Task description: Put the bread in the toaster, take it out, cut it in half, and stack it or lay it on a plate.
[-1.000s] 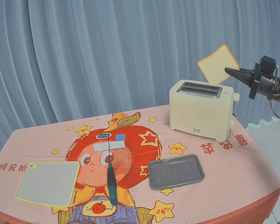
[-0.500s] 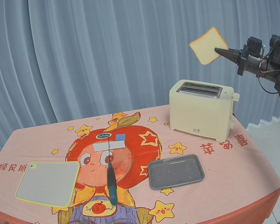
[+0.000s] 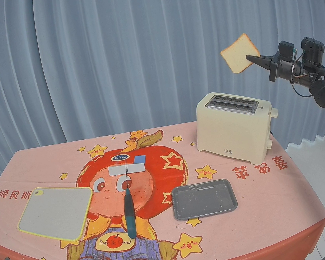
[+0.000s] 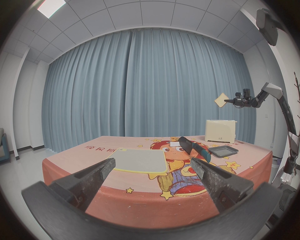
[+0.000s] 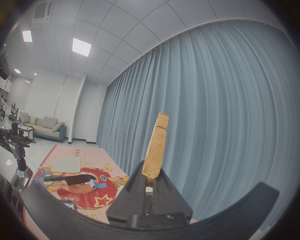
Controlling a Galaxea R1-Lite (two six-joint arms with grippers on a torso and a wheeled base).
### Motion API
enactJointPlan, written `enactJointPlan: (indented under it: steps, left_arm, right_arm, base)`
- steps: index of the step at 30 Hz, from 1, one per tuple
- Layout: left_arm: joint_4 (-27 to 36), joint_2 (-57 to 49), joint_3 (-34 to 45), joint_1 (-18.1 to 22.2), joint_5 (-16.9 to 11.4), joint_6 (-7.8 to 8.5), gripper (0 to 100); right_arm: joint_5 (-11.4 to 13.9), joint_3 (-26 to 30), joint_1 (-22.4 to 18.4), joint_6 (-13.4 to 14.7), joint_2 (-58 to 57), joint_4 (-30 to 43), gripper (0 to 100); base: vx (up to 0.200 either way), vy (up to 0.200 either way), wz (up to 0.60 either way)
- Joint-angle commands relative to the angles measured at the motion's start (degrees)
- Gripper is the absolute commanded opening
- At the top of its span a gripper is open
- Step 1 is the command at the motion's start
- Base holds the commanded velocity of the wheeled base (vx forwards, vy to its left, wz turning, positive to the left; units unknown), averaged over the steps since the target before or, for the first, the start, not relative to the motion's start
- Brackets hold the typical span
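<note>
A: State of the right pincer (image 3: 248, 58)?
B: Pressed together on one corner of the bread slice (image 3: 237, 53). Arm comes in level from the right.
A: Where's the slice?
B: In the air, tilted, high over the right end of the toaster (image 3: 232, 126) and well apart from its slots.
A: Toaster?
B: Cream, two slots, upright at the far right of the worktop (image 3: 272, 216).
A: And the left pincer (image 4: 152, 162)?
B: Spread wide, low off the near left edge of the worktop, just near of the cutting board (image 3: 55, 213).
A: Other items?
B: Cutting board is grey with a yellow rim, flat at near left. The knife (image 3: 129, 212) lies right of it, teal handle near, blade pointing far, on the printed cloth (image 3: 157, 177). The grey tray (image 3: 205, 210) sits right of the knife, on the near side of the toaster, apart from both.
</note>
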Motion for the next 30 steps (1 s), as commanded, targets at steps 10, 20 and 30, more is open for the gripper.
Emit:
enactJointPlan:
  steps: [10, 20, 30]
  left_arm:
    - [0.0, 0.0, 1.0, 0.0, -0.1, 0.0, 100]
    - [0.0, 0.0, 1.0, 0.0, -0.1, 0.0, 100]
    - [0.0, 0.0, 1.0, 0.0, 0.0, 0.0, 100]
  right_arm:
    - [0.0, -1.8, 0.2, -1.3, 2.6, 2.3, 0]
    - [0.0, 0.9, 1.4, -1.5, 1.5, 0.4, 0]
    - [0.0, 1.0, 1.2, -1.6, 1.2, 0.8, 0]
  base:
    - [0.0, 0.0, 0.0]
    - [0.0, 0.0, 0.0]
    - [0.0, 0.0, 0.0]
